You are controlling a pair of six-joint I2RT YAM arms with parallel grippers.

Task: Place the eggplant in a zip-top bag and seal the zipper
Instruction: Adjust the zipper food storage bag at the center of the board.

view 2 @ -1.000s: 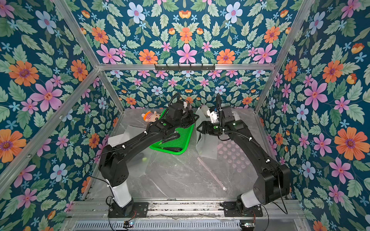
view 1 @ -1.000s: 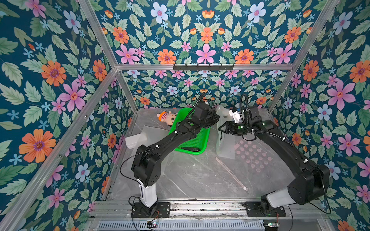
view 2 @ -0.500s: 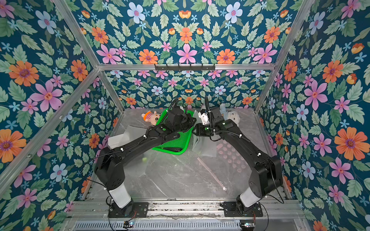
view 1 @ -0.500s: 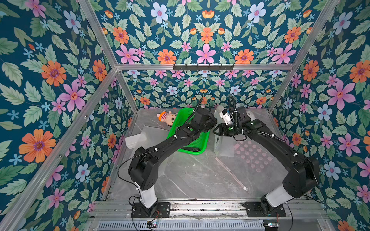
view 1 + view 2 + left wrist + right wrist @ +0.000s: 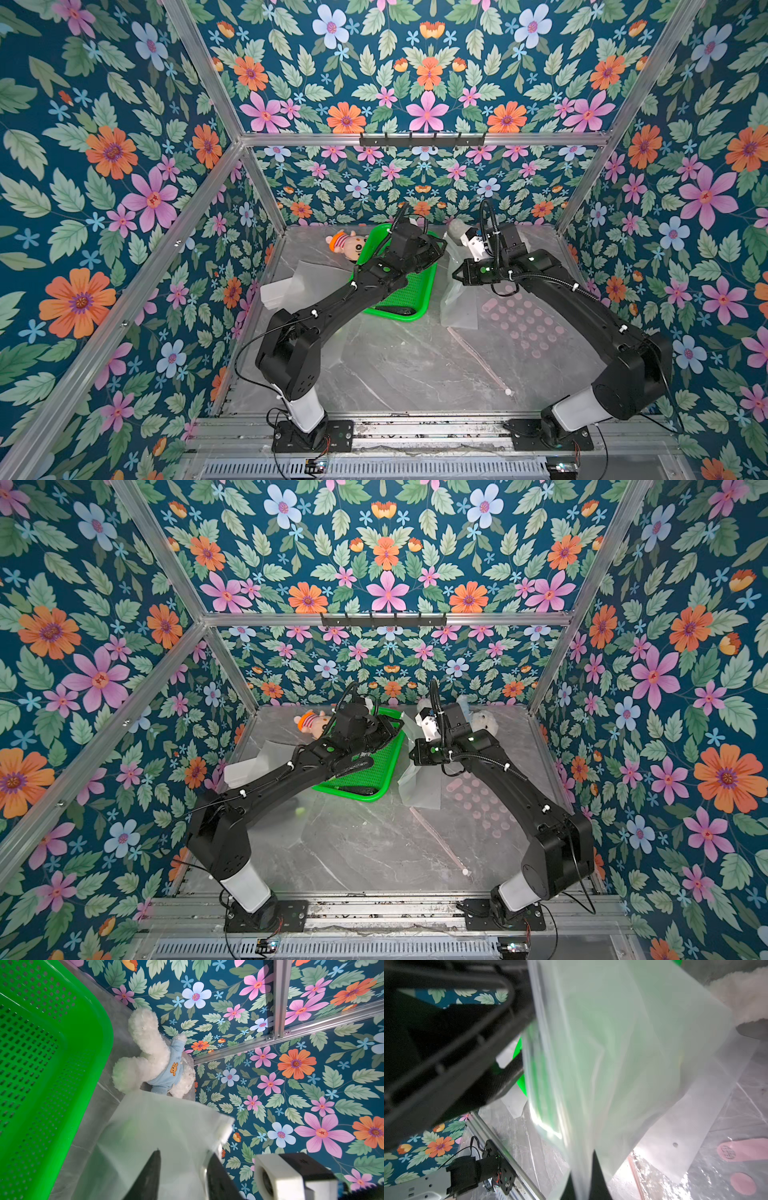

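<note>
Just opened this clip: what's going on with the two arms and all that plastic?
The right tool is shut on a frosted translucent plastic bag, holding it up beside the green perforated plastic basket. The left tool stands open close against that bag. The clear plastic with pink dots lies flat on the grey marbled table, with neither tool on it. Dark eggplants can be seen in the green basket.

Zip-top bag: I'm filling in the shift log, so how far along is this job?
Done: the zip-top bag is picked up. The zip-top bag is held up off the table, apparently empty. In hand: the right pincer is shut on the frosted zip-top bag; the left pincer is open close to it. Left: bag an eggplant from the green basket, then seal.
</note>
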